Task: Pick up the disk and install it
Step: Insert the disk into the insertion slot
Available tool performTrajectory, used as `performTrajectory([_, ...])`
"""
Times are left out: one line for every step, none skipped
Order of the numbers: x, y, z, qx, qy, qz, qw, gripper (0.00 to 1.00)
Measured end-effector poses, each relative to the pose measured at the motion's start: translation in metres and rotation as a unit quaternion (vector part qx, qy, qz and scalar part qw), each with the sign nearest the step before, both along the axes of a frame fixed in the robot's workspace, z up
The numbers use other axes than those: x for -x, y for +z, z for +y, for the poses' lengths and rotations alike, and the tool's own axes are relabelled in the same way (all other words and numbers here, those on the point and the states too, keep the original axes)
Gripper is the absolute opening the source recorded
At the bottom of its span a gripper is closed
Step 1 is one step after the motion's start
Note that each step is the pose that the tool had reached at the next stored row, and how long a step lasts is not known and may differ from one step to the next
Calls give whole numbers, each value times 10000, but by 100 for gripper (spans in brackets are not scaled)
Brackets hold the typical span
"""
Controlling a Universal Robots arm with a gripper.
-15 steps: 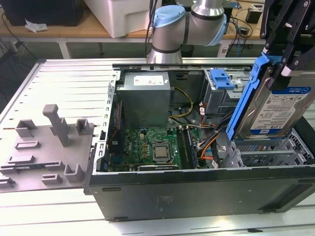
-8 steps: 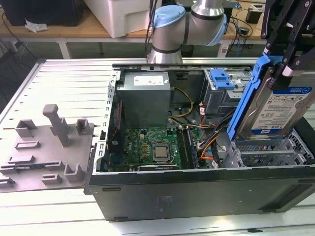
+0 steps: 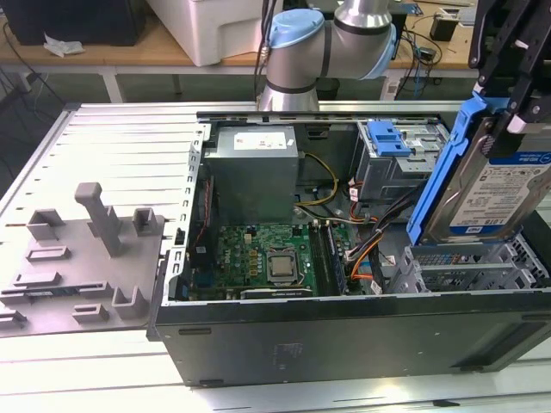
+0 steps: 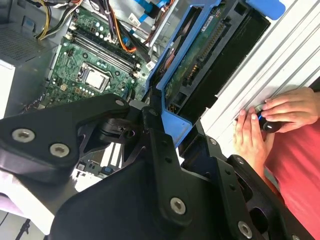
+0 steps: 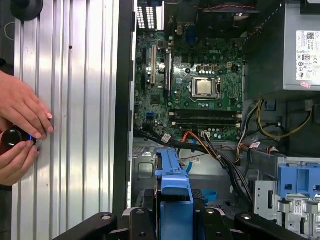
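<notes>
Disk (image 3: pixel 508 194) sits clamped, tilted, in your gripper (image 3: pixel 510 116) over the open computer case (image 3: pixel 344 323), at three o'clock from the motherboard (image 3: pixel 258 258) in the exterior view.

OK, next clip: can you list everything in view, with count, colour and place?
disk: one, silver in a blue carrier, held tilted above the open case, exterior view's right
computer case: one, black, open, lying on the table
motherboard: one, green, inside the case
power supply: one, grey, inside the case
drive cages: two, grey, one with a blue latch on top, inside the case
cables: several, orange, yellow, black, inside the case
fixture plate: one, grey, on the table, exterior view's left
table: one, silver
small dark device: one, on the table, under the hands
hands: two, a person's, beside the case
arm: one, silver with blue caps
gripper: one, black, shut on the disk
</notes>
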State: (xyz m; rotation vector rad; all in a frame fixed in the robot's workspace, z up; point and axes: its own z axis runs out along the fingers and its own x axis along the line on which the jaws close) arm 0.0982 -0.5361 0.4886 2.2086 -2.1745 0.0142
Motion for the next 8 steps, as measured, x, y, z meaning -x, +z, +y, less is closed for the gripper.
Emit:
performTrajectory([-14,0,0,0,0,0,10000,37])
performTrajectory([-34,0,0,0,0,-1,10000,37])
performTrajectory([-55,0,1,0,1,-1,10000,37])
performTrajectory([-62,0,1,0,0,-3,10000,37])
performTrajectory([-67,0,1,0,0,-3,10000,37])
performTrajectory([-74,0,1,0,1,-4,10000,37])
performTrajectory([-84,0,4,0,0,-6,10000,37])
performTrajectory([-88,0,7,0,0,-6,10000,37])
